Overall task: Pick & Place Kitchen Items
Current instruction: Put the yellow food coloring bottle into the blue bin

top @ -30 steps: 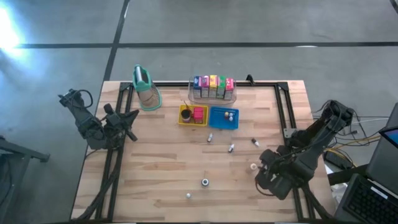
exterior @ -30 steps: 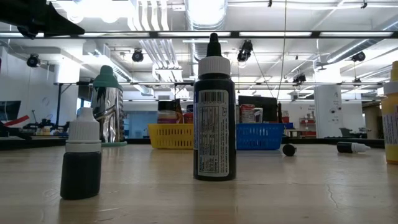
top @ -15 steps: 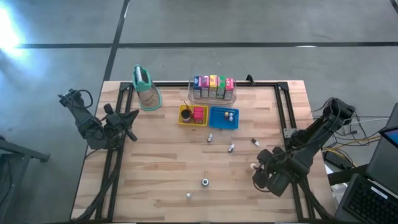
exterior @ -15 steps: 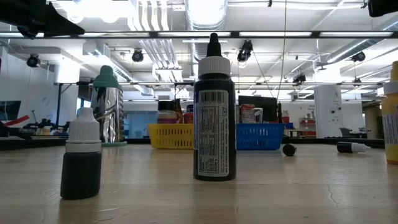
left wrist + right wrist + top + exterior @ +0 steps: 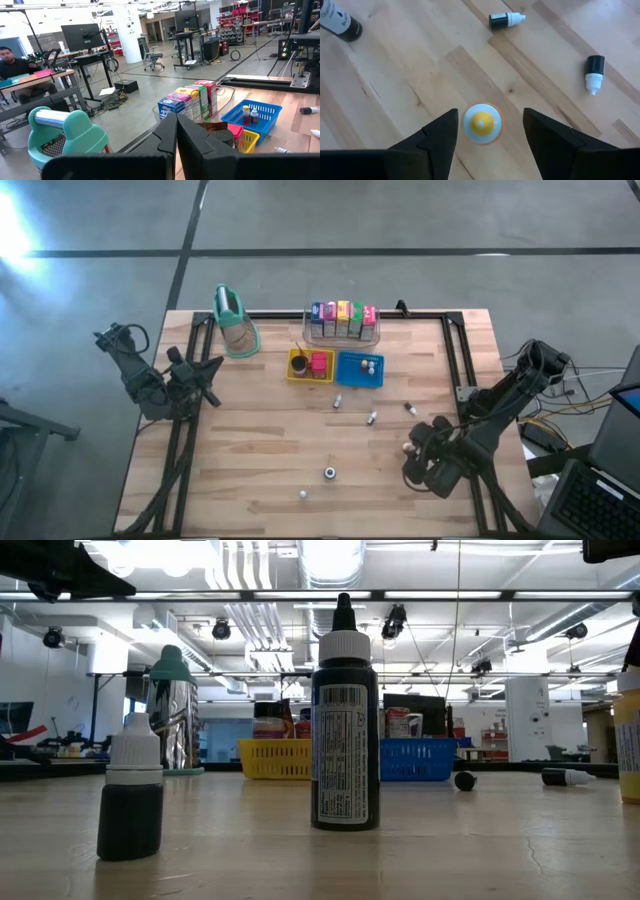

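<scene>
While the right hand [image 5: 481, 131] hangs over the near right part of the worktop [image 5: 260, 460] with its fingers [image 5: 427, 137] spread apart, a small yellow-capped bottle [image 5: 482, 122] stands upright between them, untouched. Just beyond it two small dark dropper bottles [image 5: 506, 20] lie on their sides (a third dark bottle [image 5: 339, 23] shows at the frame's edge). Near the front edge stand a tall black bottle [image 5: 345, 720] and a short dark bottle [image 5: 131, 790]. Farther back sit the yellow tray [image 5: 298, 372] and the blue tray [image 5: 350, 376], then the clear bin [image 5: 374, 335] holding a row of colourful cartons [image 5: 342, 318]. At the far left, inside the worktop's edge, waits the left hand [image 5: 176, 131], fingers pressed together on nothing.
</scene>
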